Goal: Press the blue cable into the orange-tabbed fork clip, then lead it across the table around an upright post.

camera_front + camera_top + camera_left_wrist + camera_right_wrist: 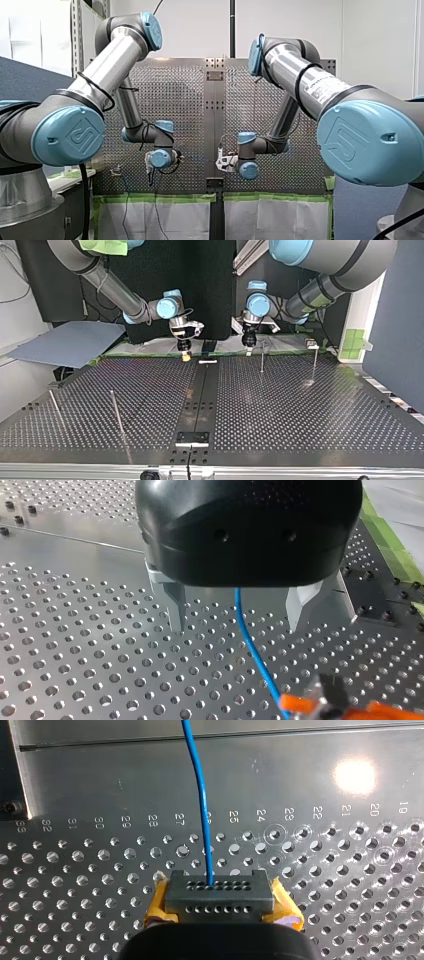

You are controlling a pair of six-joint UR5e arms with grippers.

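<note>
My left gripper (pixel 236 626) is released: in the left wrist view its two metal fingers (pixel 176 605) stand wide apart just above the perforated metal table (pixel 75 655), and the thin blue cable (pixel 252 650) comes out from under the black gripper body and runs between them, touching neither. Ahead of the fingers the cable reaches the orange-tabbed fork clip (pixel 325 705), which is cut off by the frame's edge, so whether the cable sits in the fork cannot be told. My right gripper (pixel 217 895) is clenched on the blue cable (pixel 202 795): in the right wrist view its grey perforated fingers with yellow pads (pixel 160 907) are pressed together, and the cable rises from between them and runs away over the table's plain strip; how deep it sits in the grasp is hidden. In the top view both grippers hang at the table's far edge, my right gripper (pixel 185 347) and my left gripper (pixel 248 342) on either side of the central strip; the cable is too thin to make out there. Two thin upright metal posts (pixel 262 360) stand near the far edge beside my left gripper, and two more (pixel 116 410) lean near the opposite near corner.
</note>
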